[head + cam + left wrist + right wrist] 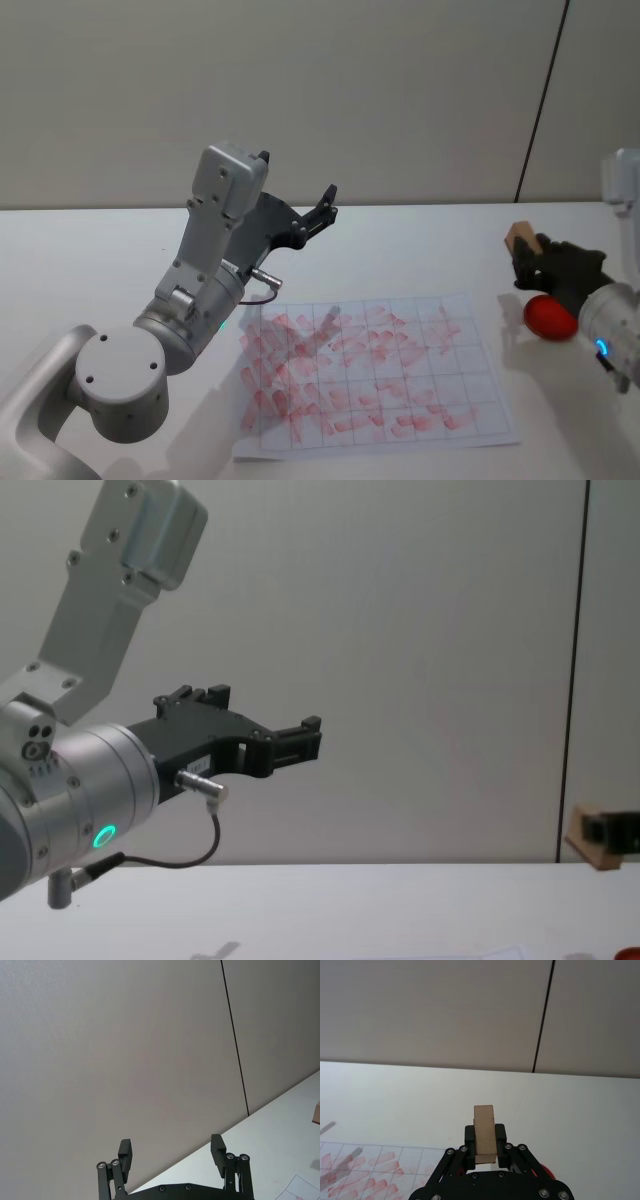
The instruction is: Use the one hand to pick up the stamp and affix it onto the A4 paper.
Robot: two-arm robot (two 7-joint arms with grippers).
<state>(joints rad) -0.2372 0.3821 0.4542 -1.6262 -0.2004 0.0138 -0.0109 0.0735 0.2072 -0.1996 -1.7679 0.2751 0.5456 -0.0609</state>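
The stamp (518, 236) is a small tan block held upright in my right gripper (530, 255), which is shut on it above the table to the right of the A4 paper (370, 375). The right wrist view shows the stamp (484, 1132) clamped between the black fingers (470, 1135). The paper lies flat, ruled in grey boxes and covered with red marks. In the chest view the stamp (590, 845) sits at the right edge. My left gripper (325, 205) hangs open and empty, raised above the table behind the paper's left side.
A round red object (550, 317) rests on the table just below my right gripper, right of the paper. The left arm's grey body (190, 300) stands to the left of the paper. A wall runs behind the white table (420, 250).
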